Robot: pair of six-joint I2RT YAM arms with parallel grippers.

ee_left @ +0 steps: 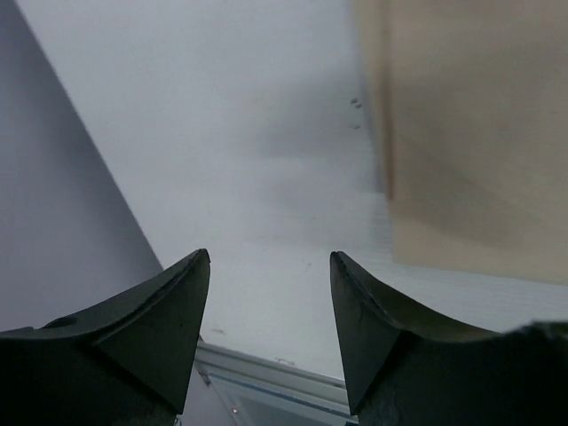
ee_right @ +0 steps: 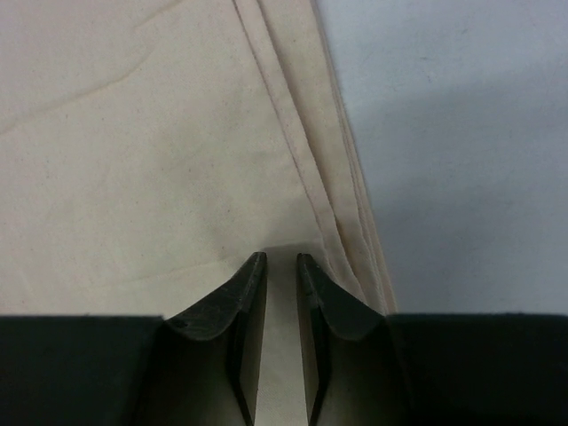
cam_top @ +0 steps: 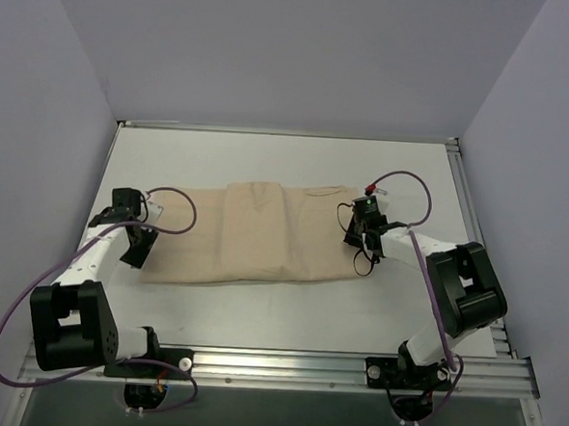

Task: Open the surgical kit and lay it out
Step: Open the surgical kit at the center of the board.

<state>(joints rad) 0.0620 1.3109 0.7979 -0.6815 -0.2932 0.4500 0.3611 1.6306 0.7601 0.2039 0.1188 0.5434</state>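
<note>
The surgical kit shows only as its beige cloth wrap (cam_top: 254, 235), lying folded and spread wide across the table's middle; the tray, tools, packets and gauze are hidden. My left gripper (cam_top: 135, 247) is open and empty over bare table just left of the wrap's left edge (ee_left: 470, 133). My right gripper (cam_top: 358, 239) is down on the wrap's right end, and its fingertips (ee_right: 253, 266) stand close together with beige cloth (ee_right: 133, 133) between them, beside the layered right edge (ee_right: 346, 213).
The white table (cam_top: 298, 156) is walled by grey panels at the back and both sides. An aluminium rail (cam_top: 285, 368) runs along the near edge and also shows in the left wrist view (ee_left: 266, 368). Purple cables loop off both arms.
</note>
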